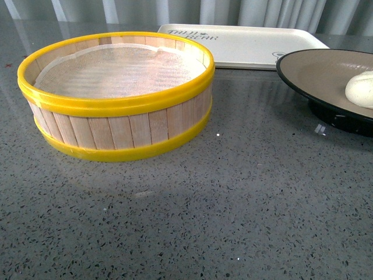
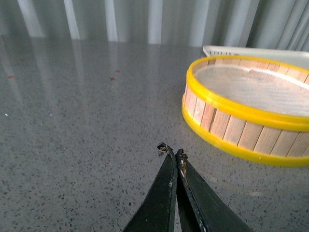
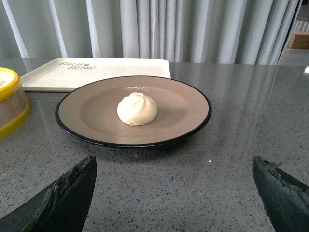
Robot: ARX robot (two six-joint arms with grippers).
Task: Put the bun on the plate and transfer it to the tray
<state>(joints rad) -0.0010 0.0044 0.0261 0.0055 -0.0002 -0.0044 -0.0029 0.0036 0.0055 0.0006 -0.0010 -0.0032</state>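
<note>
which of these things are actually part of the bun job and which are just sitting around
In the job:
bun, already on the plate
tray, behind the plate
open right hand, facing the plate

Just there:
yellow-rimmed steamer basket
grey curtains

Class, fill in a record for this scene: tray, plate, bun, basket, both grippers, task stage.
tray: nothing seen on it
plate: on the table, not on the tray
bun: near the middle of the plate
basket: no bun inside, left of plate
left gripper: jaws shut, empty
right gripper: jaws open, facing plate
stage: bun placed; transfer not done
</note>
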